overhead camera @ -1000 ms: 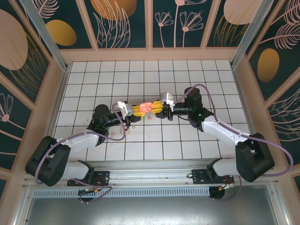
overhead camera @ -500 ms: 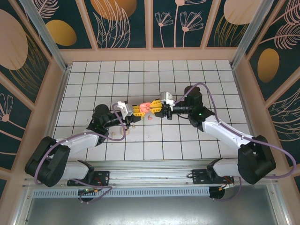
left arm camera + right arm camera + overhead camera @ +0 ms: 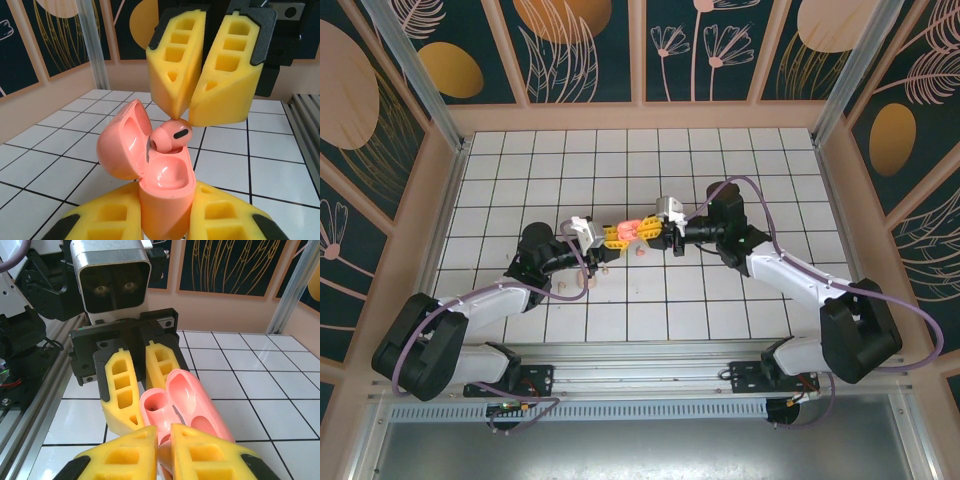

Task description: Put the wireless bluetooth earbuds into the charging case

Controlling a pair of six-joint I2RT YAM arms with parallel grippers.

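Right gripper (image 3: pixel 184 118) touching coral earbud (image 3: pixel 170 139), open case (image 3: pixel 165 186) beneath (in left gripper (image 3: pixel 165 216))

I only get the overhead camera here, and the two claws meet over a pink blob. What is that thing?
Observer: The left wrist camera shows a coral-pink charging case, its lid swung open, clamped upright in the left gripper.
Visitor: And the other claw?
Observer: The right gripper touches a pink earbud with its yellow tips, right at the case's mouth.
Visitor: Is it in yet?
Observer: Not fully; its rounded head sits above the rim.
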